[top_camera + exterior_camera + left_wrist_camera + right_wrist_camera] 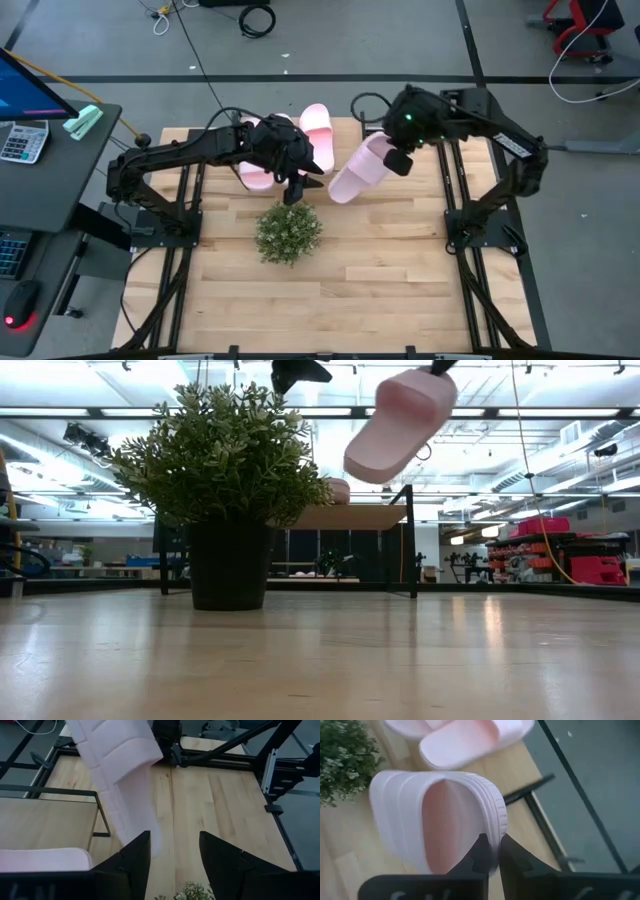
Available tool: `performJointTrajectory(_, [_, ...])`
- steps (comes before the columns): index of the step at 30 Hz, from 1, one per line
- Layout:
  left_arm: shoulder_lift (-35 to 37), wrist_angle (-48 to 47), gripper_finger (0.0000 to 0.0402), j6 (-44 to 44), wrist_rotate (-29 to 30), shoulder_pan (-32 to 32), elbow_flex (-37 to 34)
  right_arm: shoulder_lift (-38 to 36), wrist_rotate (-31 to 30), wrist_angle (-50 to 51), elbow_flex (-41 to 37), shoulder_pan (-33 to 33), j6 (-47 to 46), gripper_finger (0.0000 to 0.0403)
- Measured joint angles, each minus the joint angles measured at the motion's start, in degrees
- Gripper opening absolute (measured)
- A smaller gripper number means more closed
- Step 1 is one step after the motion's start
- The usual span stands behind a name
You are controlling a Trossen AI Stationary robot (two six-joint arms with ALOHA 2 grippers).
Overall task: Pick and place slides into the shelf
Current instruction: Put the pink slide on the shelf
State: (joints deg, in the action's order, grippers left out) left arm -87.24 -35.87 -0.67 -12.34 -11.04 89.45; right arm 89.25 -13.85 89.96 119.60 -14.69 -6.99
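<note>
A pale pink slide (358,168) is held in the air by the right gripper (496,856), whose fingers are clamped on the thin edge of its sole at the toe end. In the low view the slide (400,422) hangs tilted, well above the table (320,660) and higher than the shelf (345,517) behind the potted plant (225,470). Below and beyond this gripper, other slides (465,742) rest on the shelf top.

The left gripper (174,851) hovers just beside the carried slide, its fingers standing apart with nothing between them; the plant lies directly below it, and the wooden top board (45,822) with two parked slides (42,859) on it is close at its side.

The likeliest failure appears to be a lost grip: only a narrow pinch on soft foam is seen, and the slide's weight hangs off to one side, so a quick swing could twist it free. A second risk is contact between the two arms, since both grippers are crowded near the same end of the shelf. The hanging heel end could also brush the slides already on the board and push them off, or catch the plant's foliage if the carried slide is lowered too early.
</note>
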Motion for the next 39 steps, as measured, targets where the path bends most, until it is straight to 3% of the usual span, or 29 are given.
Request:
performJointTrajectory(8, [1.1, -2.0, 0.0175, 0.0, 0.0, -0.6, 0.0, 4.0, 0.5, 0.0, 5.8, -1.9, 13.8, 0.0022])
performJointTrajectory(16, [2.5, -2.6, 0.0175, 0.0, 0.0, -2.4, 0.0, 6.0, -8.4, 0.0, 5.7, -2.2, 24.9, 0.0022])
performJointTrajectory(39, [3.0, -3.7, 0.0172, 0.0, 0.0, -3.8, 0.0, 7.3, -10.8, -5.0, 5.6, -2.0, 34.6, 0.002])
